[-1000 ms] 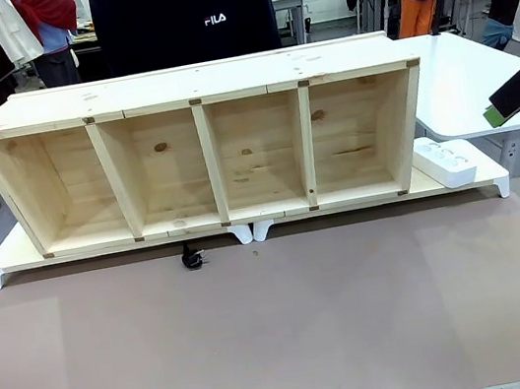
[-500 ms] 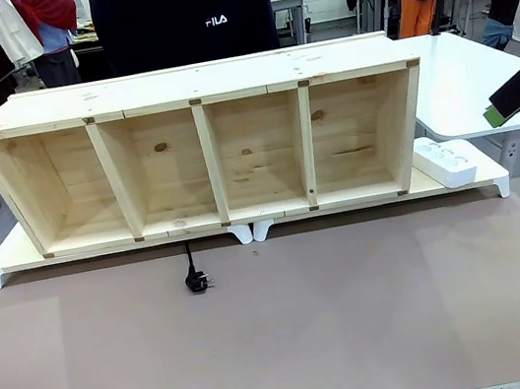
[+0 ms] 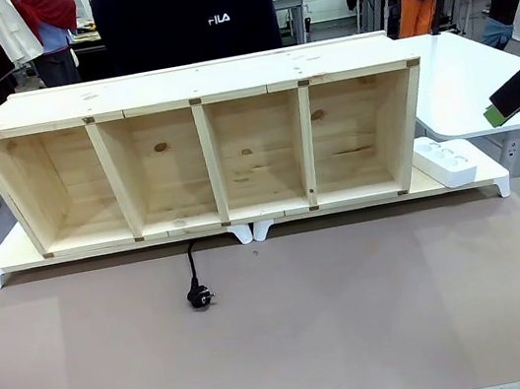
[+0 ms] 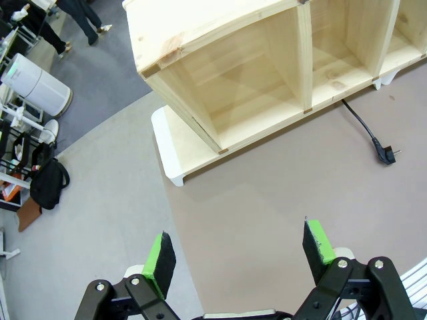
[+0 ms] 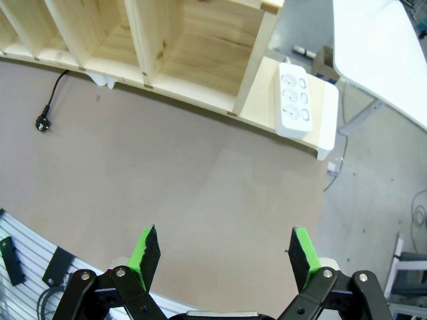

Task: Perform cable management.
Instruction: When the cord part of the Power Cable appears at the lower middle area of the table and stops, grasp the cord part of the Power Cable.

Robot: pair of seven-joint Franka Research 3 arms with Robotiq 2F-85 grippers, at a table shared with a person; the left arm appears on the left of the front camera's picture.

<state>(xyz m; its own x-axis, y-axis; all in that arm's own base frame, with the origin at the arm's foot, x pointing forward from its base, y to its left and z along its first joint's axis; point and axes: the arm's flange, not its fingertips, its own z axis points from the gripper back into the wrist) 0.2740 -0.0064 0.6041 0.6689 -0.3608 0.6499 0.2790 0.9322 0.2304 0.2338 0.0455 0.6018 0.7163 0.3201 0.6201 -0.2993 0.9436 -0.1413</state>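
1. A thin black power cord [image 3: 193,269] lies on the brown table surface [image 3: 361,317]. It runs out from beneath the front edge of the pale 4-compartment pine shelf box [image 3: 192,84], below the 2nd compartment from the left.
2. The cord ends in a chunky round black plug [image 3: 198,296], which lies free on the table.
3. The left gripper [image 4: 238,250] hangs above the table, jaws spread wide and empty.
4. The right gripper [image 5: 224,257] also hangs with jaws wide apart and empty, well apart from the cord.
5. A white 3-socket power strip [image 3: 444,162] sits just right of the shelf box.
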